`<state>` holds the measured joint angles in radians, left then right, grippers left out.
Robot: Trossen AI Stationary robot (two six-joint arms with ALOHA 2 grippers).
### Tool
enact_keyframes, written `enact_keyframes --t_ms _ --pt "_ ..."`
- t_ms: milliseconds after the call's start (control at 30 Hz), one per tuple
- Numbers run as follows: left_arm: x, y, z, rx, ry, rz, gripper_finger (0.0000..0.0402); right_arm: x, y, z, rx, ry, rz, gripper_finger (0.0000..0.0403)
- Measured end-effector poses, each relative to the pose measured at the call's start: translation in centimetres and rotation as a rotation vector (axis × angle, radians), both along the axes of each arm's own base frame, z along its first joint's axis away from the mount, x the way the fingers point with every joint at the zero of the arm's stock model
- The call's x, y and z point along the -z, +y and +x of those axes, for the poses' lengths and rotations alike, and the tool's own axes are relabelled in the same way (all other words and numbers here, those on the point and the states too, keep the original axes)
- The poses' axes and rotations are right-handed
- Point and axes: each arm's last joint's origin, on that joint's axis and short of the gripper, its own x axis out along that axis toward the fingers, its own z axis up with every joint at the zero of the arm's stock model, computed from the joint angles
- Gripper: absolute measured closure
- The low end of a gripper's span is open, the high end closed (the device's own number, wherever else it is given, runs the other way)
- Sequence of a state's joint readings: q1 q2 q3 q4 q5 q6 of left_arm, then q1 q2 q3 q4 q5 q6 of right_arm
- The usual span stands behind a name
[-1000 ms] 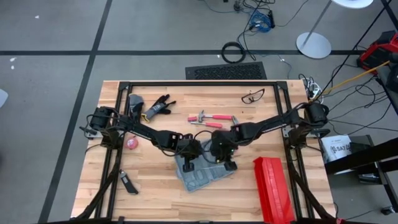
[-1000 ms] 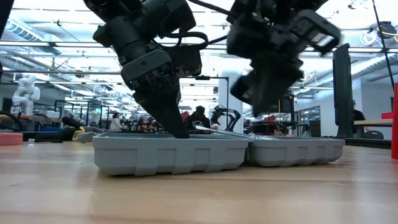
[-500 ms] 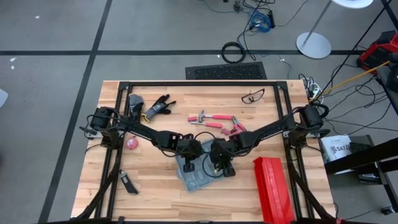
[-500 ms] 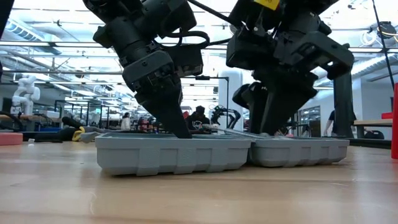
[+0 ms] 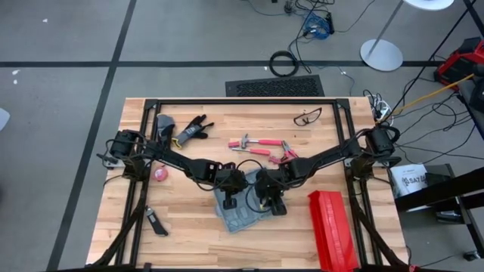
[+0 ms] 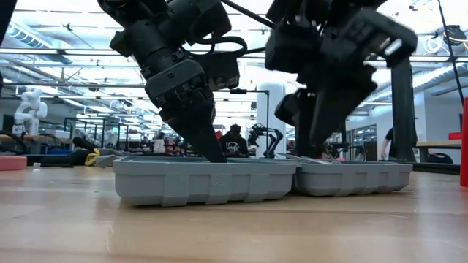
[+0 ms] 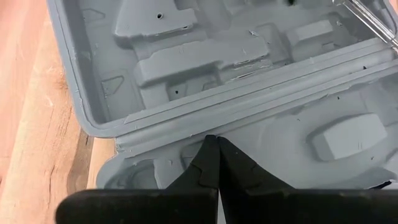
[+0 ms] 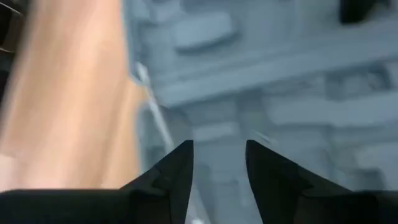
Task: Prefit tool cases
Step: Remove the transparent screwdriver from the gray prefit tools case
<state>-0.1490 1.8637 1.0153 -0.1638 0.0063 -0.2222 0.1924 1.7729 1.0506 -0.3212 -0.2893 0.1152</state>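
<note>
Though spread wide with both halves open, tool case [image 5: 243, 217] likely handles light and stiff: thin hard moulded plastic, smooth and a bit slippery on the wood, prone to skate or flex at the hinge rather than break. Best taken by an outer rim or wall, or pinned from above through a slot, not by the thin hinge ridge. Sits on the desk [image 5: 136, 227] at its front-middle, between the two arms, just beside and apart from the red ribbed box [image 5: 330, 230]. Lies flat, grey tool slots facing up; long axis runs roughly across the desk from the left arm's side to the right's, somewhat skewed to the desk edges. Left tool [image 7: 214, 149] clenched, empty, tip down inside the case by the hinge ridge. Right tool [image 8: 219, 149] released, fingers parted, grasping nothing, hovering low over the other half.
</note>
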Motion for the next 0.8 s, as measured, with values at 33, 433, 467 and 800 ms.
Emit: enact_keyframes --t_ms 33,433,467,800 --pt "0.0 0.0 0.0 0.0 0.0 0.0 0.0402 -0.2 0.2 0.1 -0.014 -0.001 0.022 0.0261" --pt "0.0 0.0 0.0 0.0 -0.002 0.0 0.0402 -0.2 2.5 -0.4 -0.056 -0.027 -0.05 0.0261" --pt "0.0 0.0 0.0 0.0 -0.002 0.0 0.0402 -0.2 2.4 -0.3 -0.058 -0.032 -0.054 0.0261" --pt "0.0 0.0 0.0 0.003 -0.001 -0.004 0.0402 0.9 2.6 0.3 -0.069 -0.037 -0.014 0.0261"
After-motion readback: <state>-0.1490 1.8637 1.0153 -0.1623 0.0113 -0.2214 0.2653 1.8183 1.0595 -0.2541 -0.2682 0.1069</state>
